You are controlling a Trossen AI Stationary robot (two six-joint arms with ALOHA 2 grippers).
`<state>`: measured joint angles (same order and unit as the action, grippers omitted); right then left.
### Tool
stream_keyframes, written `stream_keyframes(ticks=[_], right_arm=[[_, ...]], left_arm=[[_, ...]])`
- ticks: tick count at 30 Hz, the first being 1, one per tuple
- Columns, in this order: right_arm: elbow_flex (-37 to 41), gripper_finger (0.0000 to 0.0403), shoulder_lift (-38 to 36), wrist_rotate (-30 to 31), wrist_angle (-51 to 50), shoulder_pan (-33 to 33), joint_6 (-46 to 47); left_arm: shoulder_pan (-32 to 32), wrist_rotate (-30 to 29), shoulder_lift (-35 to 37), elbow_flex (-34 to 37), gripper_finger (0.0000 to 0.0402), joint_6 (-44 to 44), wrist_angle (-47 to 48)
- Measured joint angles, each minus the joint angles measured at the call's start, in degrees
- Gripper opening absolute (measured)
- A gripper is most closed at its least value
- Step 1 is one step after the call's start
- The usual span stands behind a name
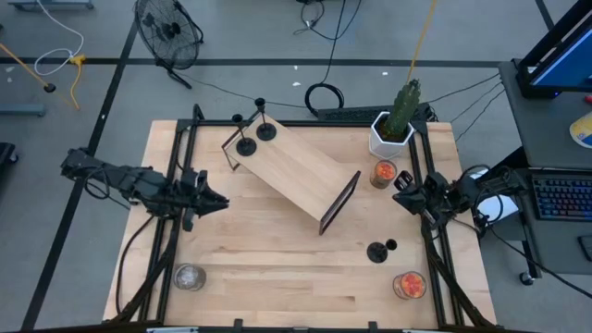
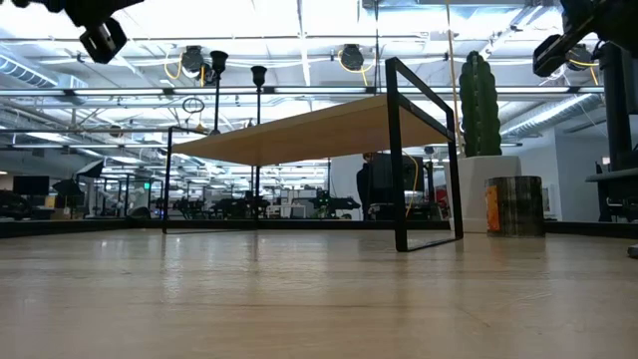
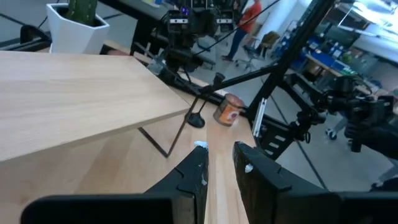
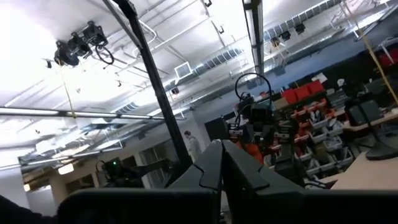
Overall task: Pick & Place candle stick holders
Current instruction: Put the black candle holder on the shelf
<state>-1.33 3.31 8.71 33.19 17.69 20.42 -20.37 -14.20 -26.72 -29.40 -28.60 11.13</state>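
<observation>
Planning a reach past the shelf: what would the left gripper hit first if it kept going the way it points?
Probably the lone candle holder standing on the table. The left gripper points just past the shelf's black end frame, which it might clip first; depth is unclear.

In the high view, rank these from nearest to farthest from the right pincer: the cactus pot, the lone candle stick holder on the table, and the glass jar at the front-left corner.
From the right pincer:
1. Lone candle stick holder, on the table just in front of it.
2. Cactus pot, at the back right; farther, though not by much.
3. Glass jar, far across at the front-left corner.
</observation>
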Motion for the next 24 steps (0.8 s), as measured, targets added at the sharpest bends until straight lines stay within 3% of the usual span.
stream_keyframes(ticks=[10, 24], right_arm=[[-9.3, 0.0004, 1.2, 0.0, -12.6, 0.0, -2.0], [-22.0, 0.0004, 18.5, 0.0, -16.0, 0.0, -0.1]], left_arm=[[1.7, 0.1, 5.3, 6.7, 0.0081, -0.5, -3.6], [1.6, 0.8, 10.0, 7.0, 0.0081, 4.3, 1.4]])
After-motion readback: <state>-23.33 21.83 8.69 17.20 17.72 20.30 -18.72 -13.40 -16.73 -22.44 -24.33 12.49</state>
